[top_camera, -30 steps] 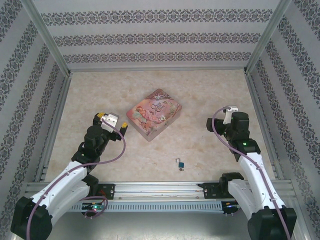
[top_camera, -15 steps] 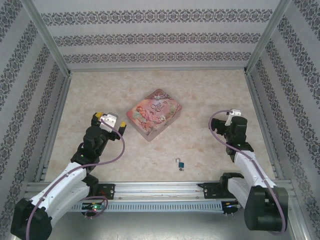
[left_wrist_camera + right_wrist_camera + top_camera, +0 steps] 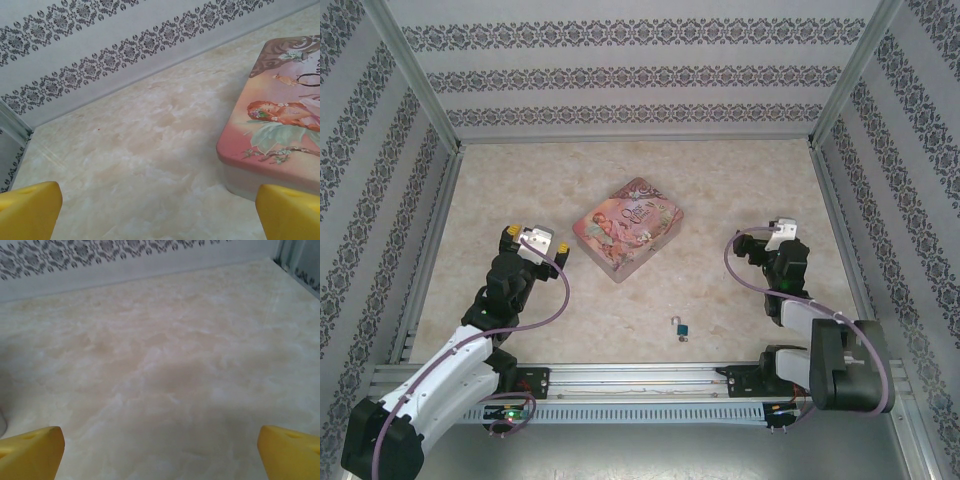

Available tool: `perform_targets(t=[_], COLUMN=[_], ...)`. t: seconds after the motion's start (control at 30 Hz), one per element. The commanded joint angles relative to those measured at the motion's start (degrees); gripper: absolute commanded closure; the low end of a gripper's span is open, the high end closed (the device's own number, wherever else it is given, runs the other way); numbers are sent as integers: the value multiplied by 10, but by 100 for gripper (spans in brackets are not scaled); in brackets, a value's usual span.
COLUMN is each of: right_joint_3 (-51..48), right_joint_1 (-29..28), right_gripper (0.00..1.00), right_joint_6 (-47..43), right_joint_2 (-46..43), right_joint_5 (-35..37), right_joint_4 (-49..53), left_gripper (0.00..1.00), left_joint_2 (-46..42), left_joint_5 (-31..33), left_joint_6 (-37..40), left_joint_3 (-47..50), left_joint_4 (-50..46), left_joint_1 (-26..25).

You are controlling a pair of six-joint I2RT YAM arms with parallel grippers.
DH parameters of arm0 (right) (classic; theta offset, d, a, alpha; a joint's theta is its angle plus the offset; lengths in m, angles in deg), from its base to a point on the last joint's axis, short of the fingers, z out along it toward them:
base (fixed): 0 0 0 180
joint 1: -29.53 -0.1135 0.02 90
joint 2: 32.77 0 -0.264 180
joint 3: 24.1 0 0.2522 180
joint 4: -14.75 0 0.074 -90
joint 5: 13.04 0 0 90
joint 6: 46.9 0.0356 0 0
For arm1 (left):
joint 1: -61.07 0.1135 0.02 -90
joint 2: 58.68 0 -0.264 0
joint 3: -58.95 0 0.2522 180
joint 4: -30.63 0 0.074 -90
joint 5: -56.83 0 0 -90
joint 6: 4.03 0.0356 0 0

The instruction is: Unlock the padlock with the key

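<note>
Three damask-striped walls [image 3: 640, 75] around cream marbled tabletop [image 3: 520, 190], padlock [image 3: 681, 326] near front

Padlock [image 3: 685, 328]: teal-blue body.
Tin [image 3: 628, 227]: pink, illustrated lid.
Table [image 3: 740, 180]: cream marbling.
Walls [image 3: 620, 75]: white, dark floral bands.
My fingertips [image 3: 30, 210]: yellow, both sides.
My arms [image 3: 450, 365]: white and black.

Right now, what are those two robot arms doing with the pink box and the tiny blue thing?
Nothing is held yet. Both arms hover over the table with jaws open and empty: the left gripper beside the pink tin, the right gripper above a bare patch on the other side. The little blue padlock lies near the front edge between them, untouched, with a tiny grey bit beside it, probably the key.
</note>
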State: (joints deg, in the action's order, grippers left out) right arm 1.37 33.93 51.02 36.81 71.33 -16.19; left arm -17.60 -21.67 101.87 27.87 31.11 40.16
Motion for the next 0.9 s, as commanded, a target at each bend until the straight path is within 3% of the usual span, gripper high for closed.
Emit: perform_targets(t=[0.0, 0.4, 0.67, 0.87], right_joint_3=[-7, 5, 68, 70], right_joint_1=[4, 5, -9, -12], right_gripper=[2, 2, 2, 2], right_joint_6=[-19, -25, -27, -29], right_joint_2=[25, 200, 186, 186], right_joint_5=[-27, -49, 1, 5], right_joint_4=[-117, -287, -151, -146], left_gripper=[1, 1, 1, 1], left_joint_2=[-7, -7, 7, 5], left_joint_5=[12, 20, 33, 61], left_joint_6=[11, 14, 0, -22], left_joint_3=[10, 11, 17, 17], left_joint_4=[20, 21, 33, 32], left_joint_1=[3, 4, 4, 5])
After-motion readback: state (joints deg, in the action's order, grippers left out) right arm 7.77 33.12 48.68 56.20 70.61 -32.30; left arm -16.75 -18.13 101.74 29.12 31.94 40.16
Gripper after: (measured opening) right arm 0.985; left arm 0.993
